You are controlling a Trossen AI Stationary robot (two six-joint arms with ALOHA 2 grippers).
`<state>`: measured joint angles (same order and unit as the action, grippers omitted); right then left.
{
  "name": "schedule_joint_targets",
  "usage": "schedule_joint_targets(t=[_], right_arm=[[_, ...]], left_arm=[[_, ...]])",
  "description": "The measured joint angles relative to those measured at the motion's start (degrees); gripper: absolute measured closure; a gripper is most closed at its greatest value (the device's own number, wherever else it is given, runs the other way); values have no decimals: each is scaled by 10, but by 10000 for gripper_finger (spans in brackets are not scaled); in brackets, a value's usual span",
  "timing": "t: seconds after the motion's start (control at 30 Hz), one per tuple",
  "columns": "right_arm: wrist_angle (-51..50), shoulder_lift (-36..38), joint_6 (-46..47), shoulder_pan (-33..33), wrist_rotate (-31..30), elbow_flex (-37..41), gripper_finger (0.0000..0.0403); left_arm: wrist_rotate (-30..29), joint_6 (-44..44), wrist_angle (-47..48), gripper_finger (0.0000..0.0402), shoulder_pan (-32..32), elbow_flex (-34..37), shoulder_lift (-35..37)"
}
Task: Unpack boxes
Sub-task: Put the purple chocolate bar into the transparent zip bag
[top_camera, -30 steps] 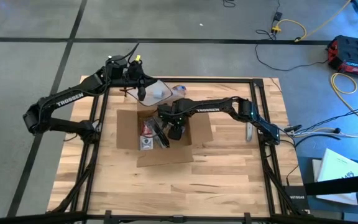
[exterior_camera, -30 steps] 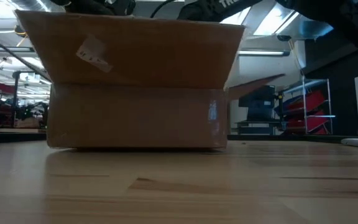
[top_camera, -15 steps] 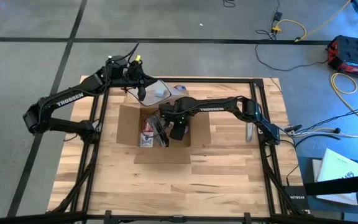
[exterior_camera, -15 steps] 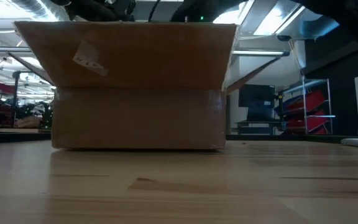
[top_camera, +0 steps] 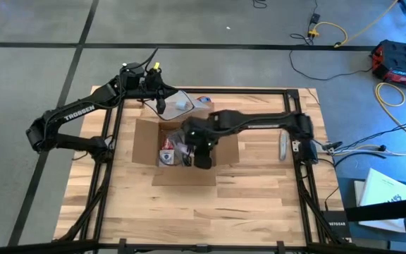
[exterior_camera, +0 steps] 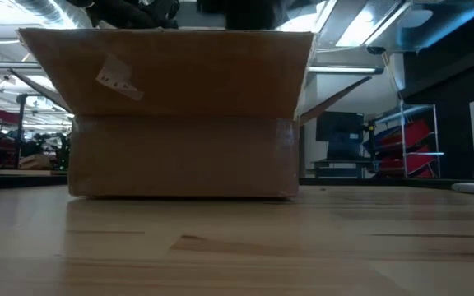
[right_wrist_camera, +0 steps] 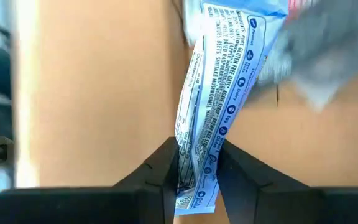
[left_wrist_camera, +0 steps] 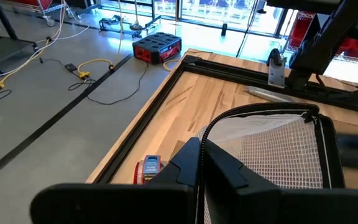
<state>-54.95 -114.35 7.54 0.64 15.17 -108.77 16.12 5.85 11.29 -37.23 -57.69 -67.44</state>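
Observation:
The brown cardboard box [top_camera: 143, 144] sits open on the table's middle, its near flap [top_camera: 183, 175] slanting up and outward; in the low view its front wall [exterior_camera: 179, 156] fills the left half. My right gripper [top_camera: 191, 156] hovers over the box's inside, shut on a blue-and-white printed packet [right_wrist_camera: 219, 81]. More packets [top_camera: 166, 150] lie on the box floor. Beyond the box's far edge, my left gripper [top_camera: 160, 107] stays shut on a white mesh bag [left_wrist_camera: 272, 149] with a black zipper rim. My right gripper pinches the packet's near end [right_wrist_camera: 197, 177] between its two fingers, coming steeply from above. The packet hangs down below the fingers over the box floor. My left gripper pinches the mesh bag's black zipper rim [left_wrist_camera: 202, 146]; the bag spreads out beyond the fingers above the table.
A small red-and-blue object [left_wrist_camera: 148, 167] lies on the table near the far edge. A grey elongated part [top_camera: 282, 147] lies toward the right side. Black frame rails [top_camera: 111, 162] run along the table's edges. Bare wood shows at the table's near side.
My right gripper has risen from deep in the box and tipped steeper, bringing the blue-and-white packet up with it. Early in that second the box turned a little on the table and its near flap squared up. My left gripper has kept still.

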Motion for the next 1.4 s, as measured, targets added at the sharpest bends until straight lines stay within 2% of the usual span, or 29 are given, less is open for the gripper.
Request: schedule_joint_targets(t=[0.17, 0.43, 0.73, 1.03, 1.1, 1.2, 1.4], right_arm=[[94, 40, 31, 11, 13, 0, 321], [281, 53, 100, 20, 55, 27, 321], [580, 54, 201, -2, 116, 115, 327], [903, 57, 287, -4, 109, 184, 339], [915, 65, 295, -1, 94, 198, 339], [910, 75, 290, 0, 69, 223, 339], [853, 101, 242, 5, 24, 238, 339]], left_arm=[[0, 2, 1, 402, 0, 0, 0], [0, 6, 1, 402, 0, 0, 0], [0, 6, 2, 402, 0, 0, 0], [0, -10, 2, 402, 0, 0, 0], [-4, -37, 2, 402, 0, 0, 0], [-60, -82, 23, 402, 2, 0, 0], [-158, -82, 16, 402, 12, 2, 0]])
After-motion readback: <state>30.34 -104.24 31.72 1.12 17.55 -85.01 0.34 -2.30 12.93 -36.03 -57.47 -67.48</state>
